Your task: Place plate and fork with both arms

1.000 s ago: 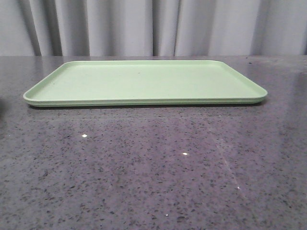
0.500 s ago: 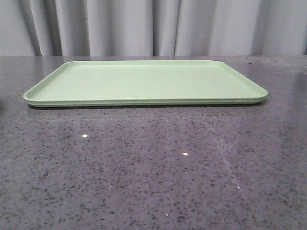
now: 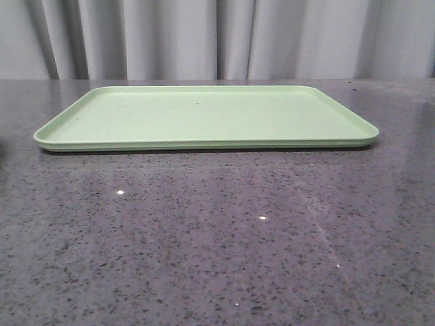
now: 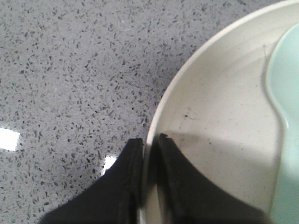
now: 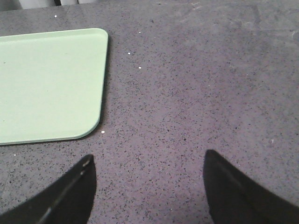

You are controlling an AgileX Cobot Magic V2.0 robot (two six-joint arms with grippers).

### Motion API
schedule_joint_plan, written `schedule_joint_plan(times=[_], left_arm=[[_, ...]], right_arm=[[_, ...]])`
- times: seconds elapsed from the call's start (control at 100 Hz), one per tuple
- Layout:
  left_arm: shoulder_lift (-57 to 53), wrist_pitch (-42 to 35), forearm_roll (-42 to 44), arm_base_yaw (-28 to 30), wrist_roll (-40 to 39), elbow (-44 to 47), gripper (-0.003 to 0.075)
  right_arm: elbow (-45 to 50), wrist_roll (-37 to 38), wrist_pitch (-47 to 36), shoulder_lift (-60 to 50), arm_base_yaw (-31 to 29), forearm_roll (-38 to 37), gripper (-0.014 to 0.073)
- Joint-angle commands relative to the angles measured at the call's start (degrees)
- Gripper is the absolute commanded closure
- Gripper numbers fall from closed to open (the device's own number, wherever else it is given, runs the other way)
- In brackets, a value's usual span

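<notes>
The pale cream plate (image 4: 219, 121) fills one side of the left wrist view, lying on the speckled table. My left gripper (image 4: 150, 138) is shut on the plate's rim, one finger outside it and one inside. A pale blue fork (image 4: 285, 93) lies in the plate. In the right wrist view my right gripper (image 5: 147, 159) stands open above bare table, with nothing between its fingers, a short way from the corner of the light green tray (image 5: 51, 84). Neither gripper shows in the front view.
The large rectangular light green tray (image 3: 204, 115) lies across the back middle of the dark speckled table, with nothing on it. Grey curtains hang behind the table. The plate does not show in the front view.
</notes>
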Motion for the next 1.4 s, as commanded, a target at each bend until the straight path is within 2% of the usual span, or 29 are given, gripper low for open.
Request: schedule_joint_plan(times=[0.0,0.15,0.29,0.51,0.83,0.91,1.11,1.231,1.391], left_arm=[[-1.14,0.98,0.24,0.06,0.16,-1.14,0.0741],[-3.72,1.61,-0.11,0.28,0.49,-1.39,0.0740],[-7.24,1.73,-2.35,3.74,0.49,-1.51,0.0740],[-12.60,-0.26,-12.84,7.89,6.87,-2.13,0.0740],[-14.83,-0.35,-19.40,8.06,7.52,-7.74,0.0741],[-14.83,-0.75,-23.13,7.79,9.22,-8.84,0.0741],[-13.42,-3.80,-39.11,7.79,19.12,-10.02,0.0741],[-11.08,-4.32,-42.90,5.31,21.45,-11.19,0.0741],[-7.08,-6.79,-43.50,-2.74,21.45,-13.70,0.0741]], right_arm=[[-2.11,-0.27,-3.98,0.62,0.19,-0.30,0.0097],[-2.11,-0.27,-3.98,0.62,0.19,-0.30,0.0097],[-2.11,-0.25,-3.98,0.72,0.19,-0.30,0.0097],[-2.00,-0.25,-3.98,0.68,0.19,-0.30,0.0097],[-2.00,-0.25,-3.98,0.68,0.19,-0.30,0.0097],[-2.00,-0.25,-3.98,0.68,0.19,-0.30,0.0097],[-2.00,-0.25,-3.98,0.68,0.19,-0.30,0.0097],[-2.00,-0.25,-3.87,0.68,0.19,-0.30,0.0097],[-2.00,-0.25,-3.69,0.68,0.19,-0.30,0.0097]])
